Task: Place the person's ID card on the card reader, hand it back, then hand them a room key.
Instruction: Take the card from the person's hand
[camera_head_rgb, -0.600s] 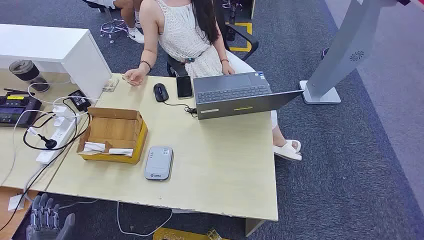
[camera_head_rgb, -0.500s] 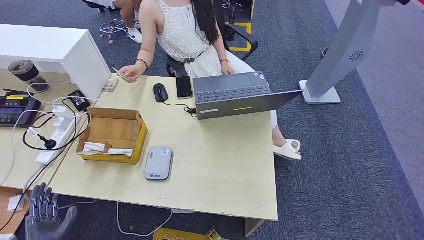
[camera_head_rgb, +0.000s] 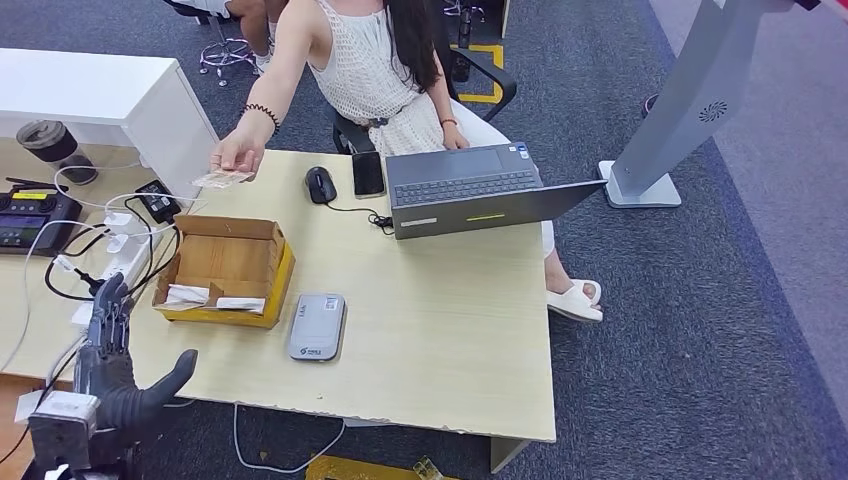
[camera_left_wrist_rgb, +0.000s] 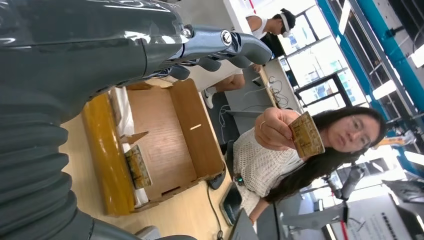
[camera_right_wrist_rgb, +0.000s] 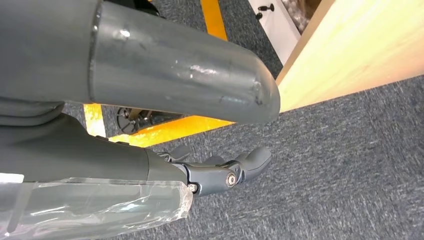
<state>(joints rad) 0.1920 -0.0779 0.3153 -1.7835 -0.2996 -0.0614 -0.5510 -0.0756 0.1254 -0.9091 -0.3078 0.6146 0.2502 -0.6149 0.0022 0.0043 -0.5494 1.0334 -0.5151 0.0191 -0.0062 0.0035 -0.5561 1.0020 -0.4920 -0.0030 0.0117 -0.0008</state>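
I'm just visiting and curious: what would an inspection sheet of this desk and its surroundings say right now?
Surface: pale wooden desk, edge chipped.
Job's things: tan ID card held out by the person's hand; grey flat card reader on the desk; key cards in the open cardboard box.
Clutter: grey laptop, black mouse, black phone.
Hands: left hand raised, open; right hand hanging over carpet, empty.
Cables: white power strip, tangled leads.
Surroundings: grey kiosk stand.

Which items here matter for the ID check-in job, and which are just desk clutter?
Job: ID card in the person's hand; card reader; cardboard box with cards inside; left hand, open.

Clutter: laptop, mouse, phone, power strip.
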